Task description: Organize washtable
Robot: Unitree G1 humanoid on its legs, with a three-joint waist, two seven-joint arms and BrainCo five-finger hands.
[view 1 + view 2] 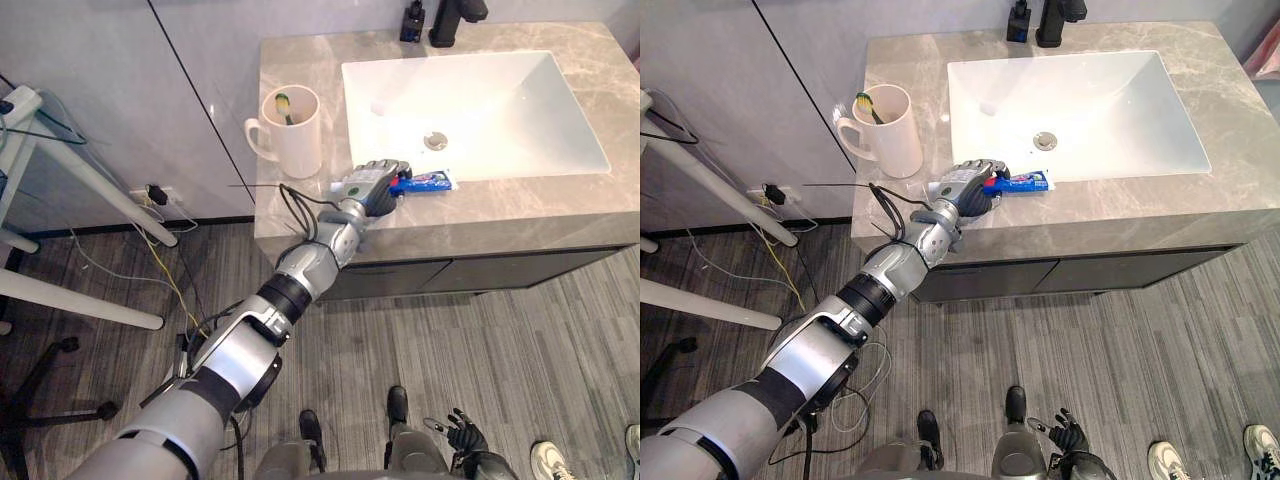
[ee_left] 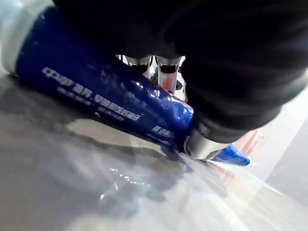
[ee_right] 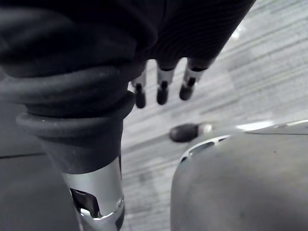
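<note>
Grey marble tabletop [image 1: 520,215], seen from my left eye: my left hand [image 1: 375,185] reaches over the front edge, just before the white sink [image 1: 500,100], fingers curled over one end of the blue toothpaste tube [image 1: 428,181], which lies flat on the stone. A white mug [image 1: 295,135] holding a toothbrush [image 1: 284,104] stands near, toward my left. My right hand [image 1: 466,435] hangs low over the floor. The right eye gives the same arrangement, the tube's free end poking out past my hand along the sink's front rim. At the left wrist, the tube sits pinched under my curled fingers [image 2: 167,66], its belly touching the tabletop. At the right wrist, my fingers hang loose and straight, holding nothing. As I judge it, the step in hand is lifting the tube for the mug: firm the pinch without squashing the soft body, raise it clear of the stone, then tip it upright so it drops beside the brush without knocking the mug.
</note>
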